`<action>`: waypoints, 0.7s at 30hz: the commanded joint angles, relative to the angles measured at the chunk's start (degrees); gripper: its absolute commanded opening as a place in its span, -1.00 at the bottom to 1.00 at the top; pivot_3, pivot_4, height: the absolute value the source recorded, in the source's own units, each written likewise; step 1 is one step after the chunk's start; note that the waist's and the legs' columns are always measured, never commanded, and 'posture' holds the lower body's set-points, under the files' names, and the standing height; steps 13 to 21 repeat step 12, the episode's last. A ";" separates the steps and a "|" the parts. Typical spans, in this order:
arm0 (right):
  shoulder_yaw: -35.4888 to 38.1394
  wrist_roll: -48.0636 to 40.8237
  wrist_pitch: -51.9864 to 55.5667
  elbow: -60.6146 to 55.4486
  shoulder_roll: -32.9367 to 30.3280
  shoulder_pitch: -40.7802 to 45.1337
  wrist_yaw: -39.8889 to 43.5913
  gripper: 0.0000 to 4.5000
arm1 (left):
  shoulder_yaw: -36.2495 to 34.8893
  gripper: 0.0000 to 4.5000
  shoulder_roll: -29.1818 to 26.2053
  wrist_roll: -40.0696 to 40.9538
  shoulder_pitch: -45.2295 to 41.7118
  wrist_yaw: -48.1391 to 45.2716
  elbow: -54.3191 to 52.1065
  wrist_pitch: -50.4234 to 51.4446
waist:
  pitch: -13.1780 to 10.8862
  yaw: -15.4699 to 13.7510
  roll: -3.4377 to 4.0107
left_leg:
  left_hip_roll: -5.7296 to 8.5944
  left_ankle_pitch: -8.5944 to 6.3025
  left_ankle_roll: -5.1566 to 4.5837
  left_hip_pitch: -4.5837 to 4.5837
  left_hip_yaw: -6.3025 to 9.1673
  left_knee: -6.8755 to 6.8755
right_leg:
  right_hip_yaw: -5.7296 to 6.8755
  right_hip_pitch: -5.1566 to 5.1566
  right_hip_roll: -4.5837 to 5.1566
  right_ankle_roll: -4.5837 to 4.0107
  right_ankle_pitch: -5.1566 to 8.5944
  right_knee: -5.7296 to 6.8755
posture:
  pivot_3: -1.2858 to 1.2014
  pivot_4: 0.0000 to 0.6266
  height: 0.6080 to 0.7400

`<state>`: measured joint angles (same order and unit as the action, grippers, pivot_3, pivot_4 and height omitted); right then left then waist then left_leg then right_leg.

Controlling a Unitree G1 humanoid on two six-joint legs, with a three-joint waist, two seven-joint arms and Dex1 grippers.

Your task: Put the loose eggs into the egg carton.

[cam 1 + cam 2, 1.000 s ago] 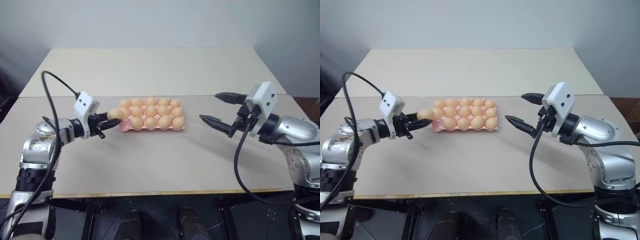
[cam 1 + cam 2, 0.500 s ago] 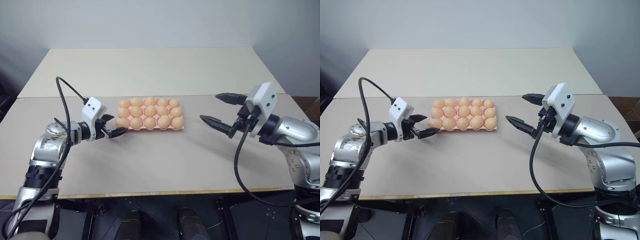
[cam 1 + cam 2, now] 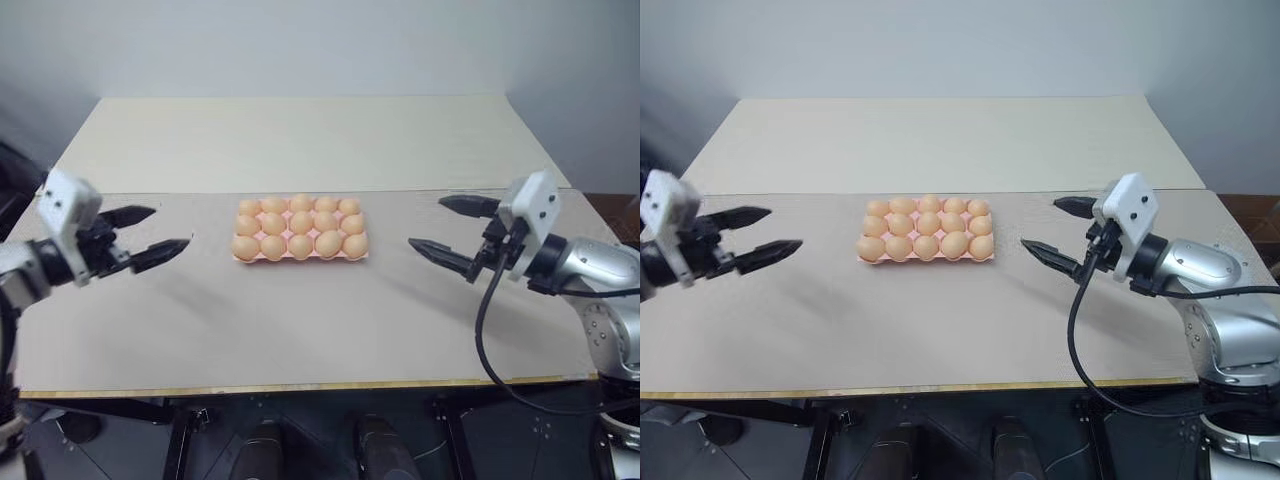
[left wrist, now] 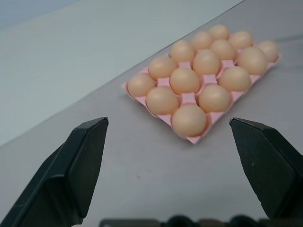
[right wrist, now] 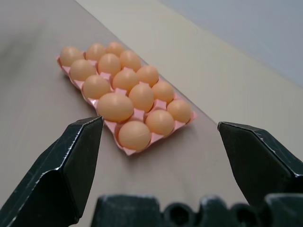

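The pink egg carton (image 4: 196, 139) lies in the middle of the table, long side across. Orange-tan eggs (image 3: 301, 245) sit in all of its cups, three rows of five. Loose eggs are out of view; every egg I see is in a cup. My left gripper (image 3: 170, 226) hovers well to the left of the carton, open and empty, pointing at it. My right gripper (image 3: 425, 223) hovers to the right of the carton, a short gap away, also open and empty. Both wrist views look between wide-apart fingers (image 5: 71, 156) at the filled carton.
The beige table (image 3: 300, 330) has a seam running across just behind the carton, with a lighter section (image 3: 300, 140) beyond it. Its front edge (image 3: 300, 385) is close to me. A black cable (image 3: 480, 330) loops down from the right wrist over the table's right front.
My left gripper let go of an egg at the carton's near left corner cup and opened. It then pulled back left and up, away from the carton. The right arm has hardly moved.
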<state>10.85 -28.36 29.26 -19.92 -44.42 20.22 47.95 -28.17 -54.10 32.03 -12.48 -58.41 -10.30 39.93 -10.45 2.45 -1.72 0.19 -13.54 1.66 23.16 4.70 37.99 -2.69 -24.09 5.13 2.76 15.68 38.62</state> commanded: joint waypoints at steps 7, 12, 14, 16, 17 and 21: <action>4.13 -3.28 0.50 -2.92 -1.45 -2.34 0.82 1.00 | -11.89 0.99 -0.99 8.99 10.72 -2.34 -10.27 3.61 | 0.00 -0.23 0.00 | -0.03 0.00 0.00 -0.15 0.00 -0.01 | 0.01 0.16 -0.01 0.00 0.00 -0.03 | 0.03 -0.52 1.00; 3.43 -3.17 0.37 -2.89 -1.60 -2.20 0.82 1.00 | -12.91 0.99 -1.27 9.84 13.46 -1.63 -12.27 4.09 | 0.00 -0.05 0.00 | -0.03 -0.01 -0.01 -0.16 -0.01 -0.06 | -0.01 0.15 -0.01 0.00 0.00 -0.08 | 0.03 -0.52 1.00; 3.43 -3.17 0.37 -2.89 -1.60 -2.20 0.82 1.00 | -12.91 0.99 -1.27 9.84 13.46 -1.63 -12.27 4.09 | 0.00 -0.05 0.00 | -0.03 -0.01 -0.01 -0.16 -0.01 -0.06 | -0.01 0.15 -0.01 0.00 0.00 -0.08 | 0.03 -0.52 1.00; 3.43 -3.17 0.37 -2.89 -1.60 -2.20 0.82 1.00 | -12.91 0.99 -1.27 9.84 13.46 -1.63 -12.27 4.09 | 0.00 -0.05 0.00 | -0.03 -0.01 -0.01 -0.16 -0.01 -0.06 | -0.01 0.15 -0.01 0.00 0.00 -0.08 | 0.03 -0.52 1.00; 3.43 -3.17 0.37 -2.89 -1.60 -2.20 0.82 1.00 | -12.91 0.99 -1.27 9.84 13.46 -1.63 -12.27 4.09 | 0.00 -0.05 0.00 | -0.03 -0.01 -0.01 -0.16 -0.01 -0.06 | -0.01 0.15 -0.01 0.00 0.00 -0.08 | 0.03 -0.52 1.00; 3.43 -3.17 0.37 -2.89 -1.60 -2.20 0.82 1.00 | -12.91 0.99 -1.27 9.84 13.46 -1.63 -12.27 4.09 | 0.00 -0.05 0.00 | -0.03 -0.01 -0.01 -0.16 -0.01 -0.06 | -0.01 0.15 -0.01 0.00 0.00 -0.08 | 0.03 -0.52 1.00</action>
